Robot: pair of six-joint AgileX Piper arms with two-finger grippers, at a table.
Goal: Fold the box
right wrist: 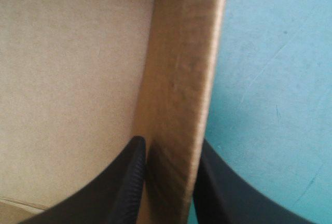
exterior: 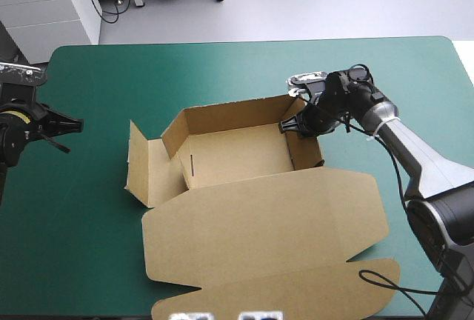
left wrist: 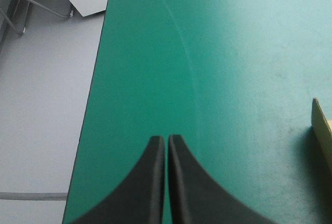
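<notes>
At the box's right wall (right wrist: 179, 79), mid-table (exterior: 385, 68), my right fingers (right wrist: 122, 187) are partly open, one on each side. My left fingers (left wrist: 148, 182) are closed, empty, at the left edge. Step in hand: wall forming. Next move likely requires a square inward tuck.

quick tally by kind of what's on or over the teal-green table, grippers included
box: 1
grippers: 2 (left gripper, right gripper)
total: 3
</notes>
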